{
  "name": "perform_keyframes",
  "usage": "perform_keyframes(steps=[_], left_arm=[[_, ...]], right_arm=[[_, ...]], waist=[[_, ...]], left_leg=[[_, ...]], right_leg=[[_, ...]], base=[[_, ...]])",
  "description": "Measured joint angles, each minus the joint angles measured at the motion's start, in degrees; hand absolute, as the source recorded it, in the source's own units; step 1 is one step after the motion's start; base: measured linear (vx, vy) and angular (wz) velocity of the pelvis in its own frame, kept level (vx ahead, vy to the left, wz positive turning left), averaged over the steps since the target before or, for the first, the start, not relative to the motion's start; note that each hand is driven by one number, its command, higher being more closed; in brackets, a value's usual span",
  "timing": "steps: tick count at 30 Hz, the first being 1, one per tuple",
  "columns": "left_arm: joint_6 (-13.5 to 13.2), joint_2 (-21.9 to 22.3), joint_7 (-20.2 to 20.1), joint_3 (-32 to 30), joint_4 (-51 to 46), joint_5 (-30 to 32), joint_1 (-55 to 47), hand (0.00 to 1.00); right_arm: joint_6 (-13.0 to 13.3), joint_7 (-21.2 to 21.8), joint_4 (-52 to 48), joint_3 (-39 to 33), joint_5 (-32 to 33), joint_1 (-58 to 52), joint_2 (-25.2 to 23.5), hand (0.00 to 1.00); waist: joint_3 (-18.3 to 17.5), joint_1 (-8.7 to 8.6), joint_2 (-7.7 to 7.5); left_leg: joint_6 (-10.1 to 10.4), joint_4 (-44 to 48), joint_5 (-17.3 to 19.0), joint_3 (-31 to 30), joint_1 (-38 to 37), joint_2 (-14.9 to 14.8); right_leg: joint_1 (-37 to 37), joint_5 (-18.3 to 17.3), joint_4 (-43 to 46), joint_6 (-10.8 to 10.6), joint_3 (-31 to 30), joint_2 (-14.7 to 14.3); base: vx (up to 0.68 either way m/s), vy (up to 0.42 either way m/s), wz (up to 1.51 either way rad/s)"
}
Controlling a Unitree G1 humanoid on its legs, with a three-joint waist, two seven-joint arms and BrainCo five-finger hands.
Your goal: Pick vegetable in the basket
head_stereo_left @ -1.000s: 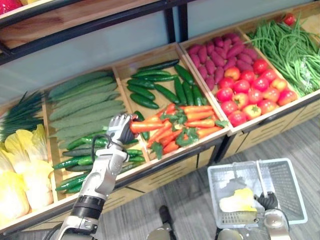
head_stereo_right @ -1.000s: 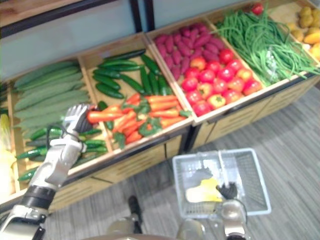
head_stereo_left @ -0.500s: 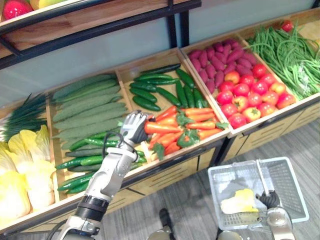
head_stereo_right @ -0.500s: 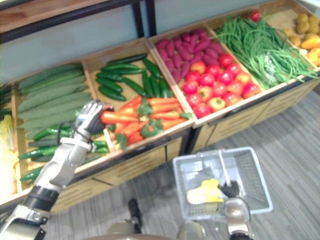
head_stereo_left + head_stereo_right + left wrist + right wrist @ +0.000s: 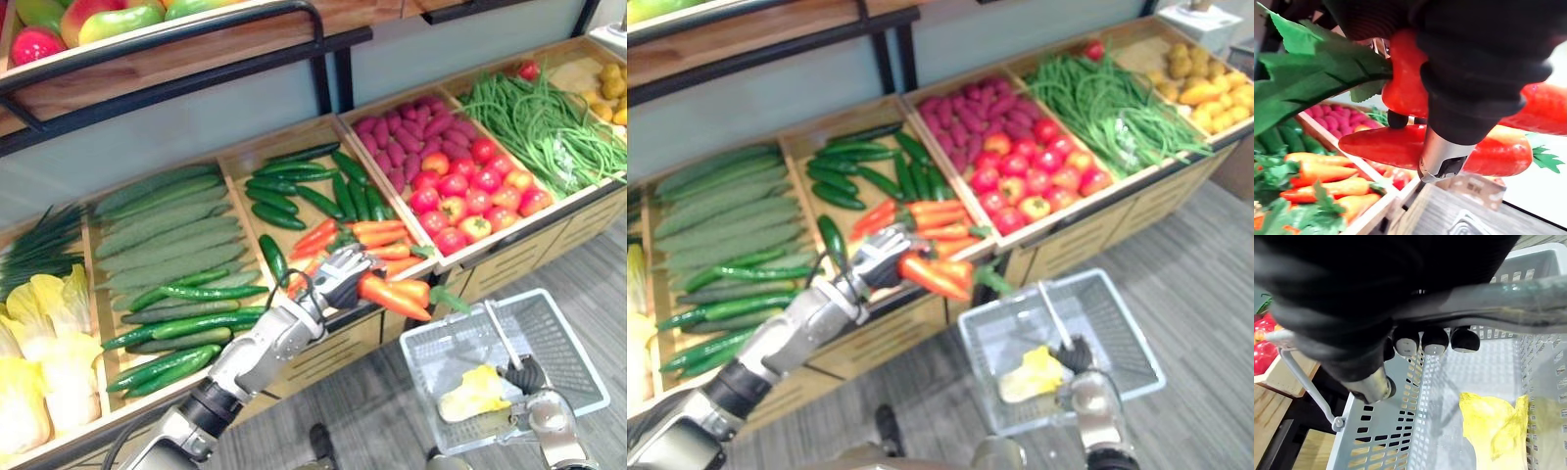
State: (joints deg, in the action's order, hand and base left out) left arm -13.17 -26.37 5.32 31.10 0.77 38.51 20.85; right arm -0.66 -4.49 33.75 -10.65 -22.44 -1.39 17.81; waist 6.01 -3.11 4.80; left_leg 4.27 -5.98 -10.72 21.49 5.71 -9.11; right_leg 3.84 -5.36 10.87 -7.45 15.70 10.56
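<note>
Two things are cut by the far-left edge: pale yellow cabbages [image 5: 39, 343] and, above them, dark green onions [image 5: 39, 240]. Next come a crate of long rough cucumbers [image 5: 167, 225] and glossy green peppers [image 5: 186, 323] in front of them. Fruit on the upper shelf [image 5: 88, 20] is cropped at the top.

The left robot hand [image 5: 338, 277] is closed round a bunch of carrots [image 5: 392, 294]. It holds them in the air just past the front edge of the carrot crate [image 5: 377, 235]. In the left wrist view the dark cover hides much of the carrots, so their count is hard to make out. Green tops stick out on both sides, with orange bodies between. The carrots hang near the basket's left corner, apart from it and not inside.

The basket [image 5: 573, 343] sits low in front of the shelf. The right robot hand [image 5: 529, 375] has its fingers curled round the handle [image 5: 502, 335]. A yellow leafy vegetable [image 5: 472, 392] lies at the near end of the basket, and the rest of the basket's bottom is bare mesh.

Behind are purple sweet potatoes [image 5: 411, 132], tomatoes [image 5: 470, 191] and green beans [image 5: 549, 122]. Yellow produce [image 5: 612, 88] is clipped by the right edge. Grey plank floor [image 5: 588, 264] lies open between the basket and the crates.
</note>
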Motion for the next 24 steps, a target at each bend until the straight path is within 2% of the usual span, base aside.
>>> perform_keyframes(steps=[4,7,8,9,10,16,21,24], left_arm=[[-0.06,1.91,-0.18,1.11,0.00,-0.02,0.55,1.00],[-0.10,3.17,-0.97,4.84,0.01,-0.04,2.05,1.00],[-0.48,9.07,-3.39,11.45,2.65,-0.08,2.75,1.00],[-0.47,10.48,-4.04,12.97,5.38,-0.07,4.80,1.00],[-0.48,10.50,-4.13,13.90,5.94,-0.07,5.73,1.00],[-0.47,11.82,-4.53,14.93,7.67,-0.07,6.28,1.00],[-0.34,16.86,-6.04,17.91,17.22,0.05,6.58,1.00],[-0.20,17.59,-6.90,18.18,19.72,0.55,6.59,1.00]], right_arm=[[0.00,0.05,-0.22,0.02,0.01,-0.01,0.00,1.00],[-0.05,0.51,-1.74,0.32,0.39,-0.12,0.00,1.00],[-0.04,4.24,-8.28,2.71,5.62,-1.77,-0.05,1.00],[-0.05,4.94,-8.79,2.72,7.11,-2.75,-0.05,1.00],[-0.05,5.03,-8.82,2.74,7.31,-3.32,-0.05,1.00],[-0.18,6.19,-11.93,2.78,9.04,-4.84,-0.05,1.00],[-0.21,9.41,-20.44,2.76,12.79,-8.47,0.00,1.00],[-0.16,10.07,-23.45,2.73,15.44,-9.02,0.00,1.00]], waist=[[-0.11,-0.05,0.01],[-0.11,-0.10,0.01],[-0.58,-0.27,-0.26],[-1.29,-1.50,-0.50],[-1.61,-1.42,-0.51],[-1.63,-1.45,-0.55],[-1.68,-1.63,-1.14],[-1.65,-2.91,-1.36]], left_leg=[[0.03,0.00,0.18,0.03,-0.14,0.01],[-0.04,0.00,0.23,0.21,-0.21,0.27],[-0.38,0.00,0.73,1.61,-0.99,0.58],[-0.36,0.00,0.75,1.67,-1.03,0.55],[-0.36,0.00,0.74,1.72,-1.05,0.53],[-0.32,0.00,0.78,1.79,-1.16,0.52],[-0.14,0.00,1.37,3.03,-2.15,0.38],[-0.11,-0.01,1.43,3.24,-2.08,0.33]], right_leg=[[-0.09,0.15,-0.05,-0.20,-0.14,0.17],[-0.09,0.34,-0.18,-0.48,-0.33,0.44],[-0.20,0.78,-1.03,-1.00,-1.90,0.68],[-0.22,1.01,-1.33,-1.05,-1.99,0.63],[-0.37,1.20,-1.69,-1.04,-2.03,0.58],[-0.52,1.36,-1.96,-1.06,-2.11,0.55],[-1.06,1.39,-2.90,-1.11,-3.07,0.40],[-1.08,1.59,-3.77,-1.29,-3.32,0.41]], base=[[0.00,0.000,0.00],[0.00,0.011,-0.09],[0.04,0.032,-0.29],[0.05,0.028,-0.29],[0.04,0.002,-0.05],[0.00,0.000,0.00],[0.00,0.004,-0.11],[0.00,0.008,-0.08]])
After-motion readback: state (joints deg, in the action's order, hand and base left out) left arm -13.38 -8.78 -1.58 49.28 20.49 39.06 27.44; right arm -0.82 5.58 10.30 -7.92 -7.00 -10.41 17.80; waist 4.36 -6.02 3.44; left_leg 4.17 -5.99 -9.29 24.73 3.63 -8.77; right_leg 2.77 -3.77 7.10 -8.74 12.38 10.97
